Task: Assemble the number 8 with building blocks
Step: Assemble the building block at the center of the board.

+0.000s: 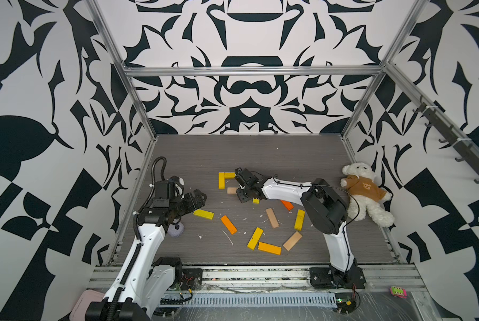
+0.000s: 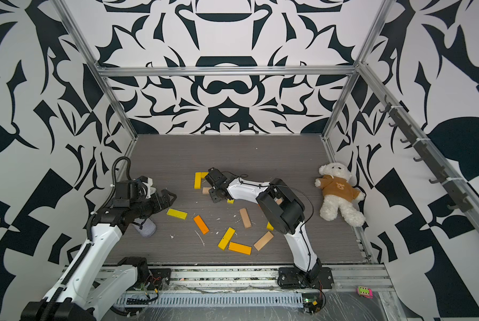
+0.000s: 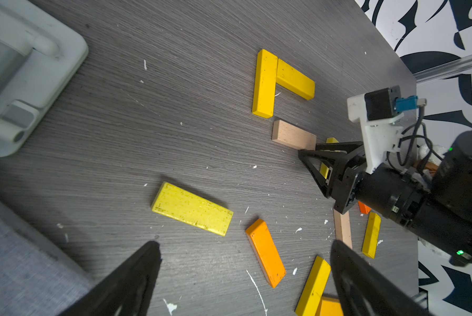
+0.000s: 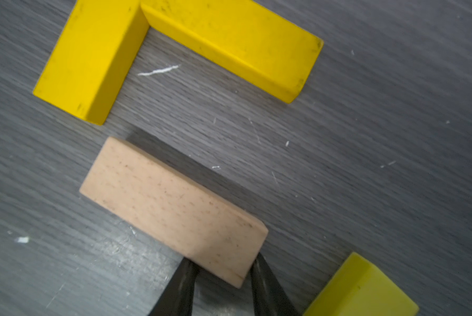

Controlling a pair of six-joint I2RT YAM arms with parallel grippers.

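Right gripper [image 4: 221, 262] pinches one short end of a pale tan block [image 4: 171, 208], its two black fingers pressed against the long sides and parted only by the plank's width. The block lies flat on the grey tabletop [image 4: 366, 164]. It is near, but not touching, the free end of one yellow block [image 4: 89, 60], which meets a second yellow block [image 4: 229, 46] in a square corner, seemingly the start of the 8. Left gripper [image 3: 244, 245] hangs fully spread and empty near a loose yellow plank [image 3: 192, 209].

Held so far off centre, the tan block could swivel between the fingers when moved, and its far end might knock the yellow corner out of square. Another yellow piece [image 4: 360, 287] sits just beside one finger and could get nudged.

No box or tray holds any blocks. The rest, such as an orange block [image 1: 228, 224], lie scattered on the table nearer the arm bases, well apart from the teddy bear [image 1: 366, 191].
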